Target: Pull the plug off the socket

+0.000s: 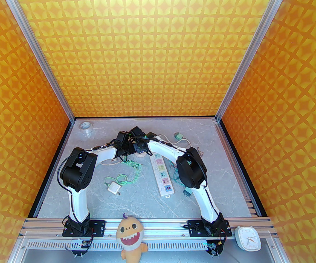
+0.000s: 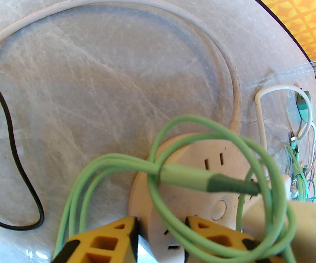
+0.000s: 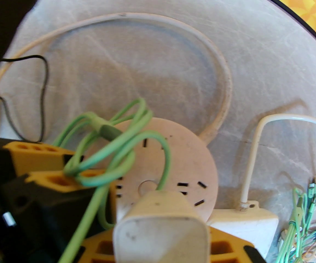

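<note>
1. The plug (image 3: 160, 223), a cream charger block, stands on the face of the round socket (image 3: 185, 157). The socket lies flat on the worktop (image 1: 136, 201) towards the far side, under both wrists.
2. The plug's long axis rises off the socket face, in line with the right fingers (image 3: 226, 236). My judgement is that the pull goes straight back along that axis.
3. The right fingers sit against two opposite sides of the plug and look closed on it.
4. The left fingers (image 2: 110, 231) stand apart at the socket's rim with a loop of green cable (image 2: 174, 125) between them. I cannot tell whether they clamp anything.
5. Both arms are at the socket, and the right one has the plug.
6. I cannot see whether the prongs are seated.
7. Count: one round socket, one plug on it, one long power strip (image 1: 163, 174) with no plug in it, and three loose chargers (image 1: 114, 188).
</note>
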{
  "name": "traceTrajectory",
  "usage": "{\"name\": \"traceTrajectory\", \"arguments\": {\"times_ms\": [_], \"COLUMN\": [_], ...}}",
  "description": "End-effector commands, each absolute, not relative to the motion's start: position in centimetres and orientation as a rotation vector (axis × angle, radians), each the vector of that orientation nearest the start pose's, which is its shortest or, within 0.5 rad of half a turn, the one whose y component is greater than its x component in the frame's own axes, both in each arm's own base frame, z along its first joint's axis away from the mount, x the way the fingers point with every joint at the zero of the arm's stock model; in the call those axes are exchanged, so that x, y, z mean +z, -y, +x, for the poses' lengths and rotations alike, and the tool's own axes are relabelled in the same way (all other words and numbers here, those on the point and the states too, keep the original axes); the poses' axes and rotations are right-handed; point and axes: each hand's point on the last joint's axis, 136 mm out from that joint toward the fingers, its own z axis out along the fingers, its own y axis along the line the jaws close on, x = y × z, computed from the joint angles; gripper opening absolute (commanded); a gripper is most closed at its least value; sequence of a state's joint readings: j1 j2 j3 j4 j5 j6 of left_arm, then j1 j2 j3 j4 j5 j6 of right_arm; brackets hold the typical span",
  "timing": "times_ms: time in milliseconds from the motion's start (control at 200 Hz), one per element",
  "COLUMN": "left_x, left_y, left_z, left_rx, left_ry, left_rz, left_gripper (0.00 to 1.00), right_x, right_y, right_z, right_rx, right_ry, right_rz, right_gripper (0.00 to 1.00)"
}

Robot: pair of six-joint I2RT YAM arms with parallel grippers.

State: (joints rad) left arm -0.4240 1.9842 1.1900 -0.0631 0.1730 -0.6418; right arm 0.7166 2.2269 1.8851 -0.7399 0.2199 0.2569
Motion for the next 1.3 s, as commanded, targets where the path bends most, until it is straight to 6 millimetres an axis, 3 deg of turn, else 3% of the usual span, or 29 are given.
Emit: {"name": "traceTrajectory", "arguments": {"times_ms": [0,125,355,555,765,1020,1215,1295], "left_x": [-0.6,3.1,8.1,10.9,12.0,12.2,11.9,12.0], "left_y": [23.5,23.7,23.6,23.1,22.3,21.9,21.8,21.8], "left_z": [38.9,39.3,39.2,38.7,38.5,38.5,38.6,38.6], "left_rx": [-0.612,-0.676,-0.748,-0.773,-0.753,-0.743,-0.741,-0.742], "left_ry": [-2.692,-2.551,-2.345,-2.224,-2.181,-2.174,-2.183,-2.183], "left_rz": [-0.115,-0.068,-0.002,0.022,0.009,-0.005,-0.015,-0.017], "left_gripper": [0.38,0.45,0.62,0.74,0.78,0.8,0.81,0.81], "right_x": [11.5,12.0,12.3,11.3,9.2,6.3,5.5,5.7], "right_y": [-34.0,-33.2,-31.5,-30.4,-30.8,-31.8,-31.6,-31.3], "right_z": [44.6,46.0,49.2,52.4,54.8,55.3,54.8,54.6], "right_rx": [0.23,0.277,0.37,0.451,0.544,0.606,0.601,0.582], "right_ry": [-2.498,-2.498,-2.488,-2.501,-2.507,-2.54,-2.569,-2.573], "right_rz": [-0.487,-0.432,-0.282,-0.165,-0.124,-0.096,-0.097,-0.1], "right_gripper": [0.17,0.17,0.2,0.21,0.24,0.27,0.4,0.55]}}
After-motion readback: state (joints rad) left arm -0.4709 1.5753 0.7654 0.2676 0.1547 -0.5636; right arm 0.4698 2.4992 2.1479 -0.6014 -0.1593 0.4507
